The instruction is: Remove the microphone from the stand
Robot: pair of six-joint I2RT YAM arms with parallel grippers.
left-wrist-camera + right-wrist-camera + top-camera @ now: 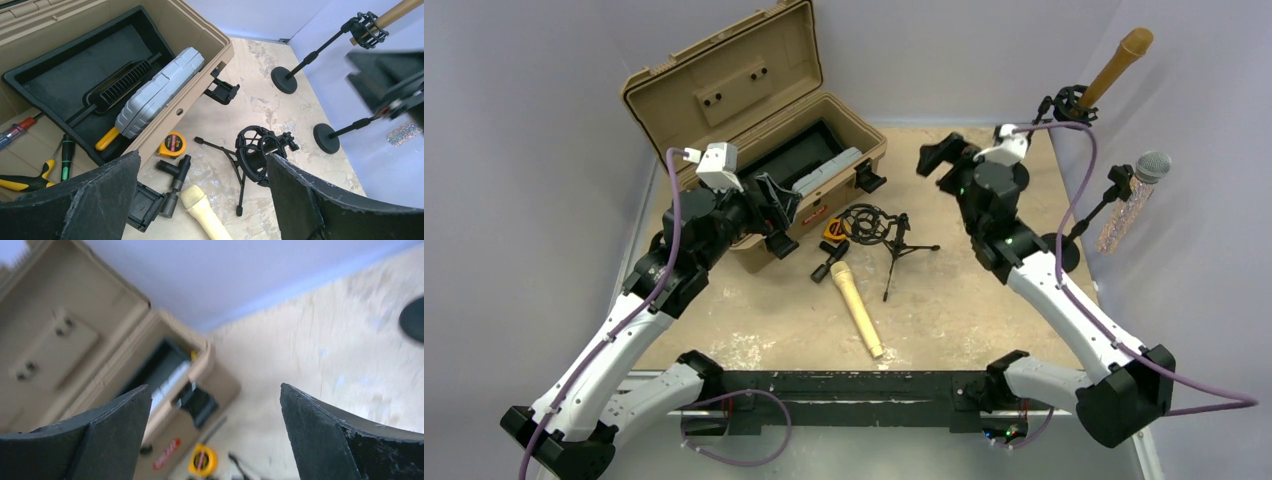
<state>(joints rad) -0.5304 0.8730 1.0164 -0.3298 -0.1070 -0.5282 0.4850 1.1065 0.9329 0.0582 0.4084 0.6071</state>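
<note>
From above, your left gripper [779,215] hangs at the front of the open tan toolbox [724,100], and its arm hides part of the box. Your right gripper [936,160] is up in the air over the back of the table [984,310]. The cream microphone [856,308] lies flat on the table near the little tripod stand [882,232], not in it. A brown microphone [1117,66] and a sparkly microphone [1136,195] sit in two tall stands [1072,103] on the right. The red label [816,212] on the box is too small to read.

The left wrist camera shows both fingers [95,200] wide apart, holding nothing. The round head and part of the body of the cream microphone show; the rest is cut off at the bottom. The yellow tape measure [172,145] says "2m". A black T-shaped piece [176,172] lies between the tape measure and the microphone. The right arm [395,85] is a dark blur at the right edge.

The right wrist camera is blurry. Its fingers [100,440] are wide apart too, holding nothing. You can see the toolbox and tape measure, but no words can be read.
</note>
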